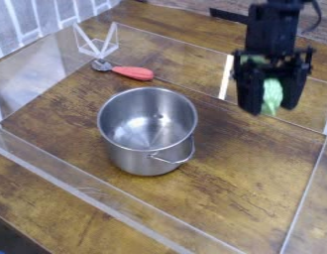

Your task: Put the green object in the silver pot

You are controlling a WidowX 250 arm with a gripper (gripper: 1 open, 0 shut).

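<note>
Single black jointed robot arm [276, 28], reaching down from the upper right, blurred, black two-fingered metal claw [270, 97] at its end, fingers pointing downward, closed around something, raised above the table [213, 189]

gripper [269, 97] blurred — fingertips indistinct; green object [272, 96] partly hidden — arm [276, 35] cut off by top edge

arm [276, 25]: black | claw [270, 87]: black, chunky | outline: blurred
</note>
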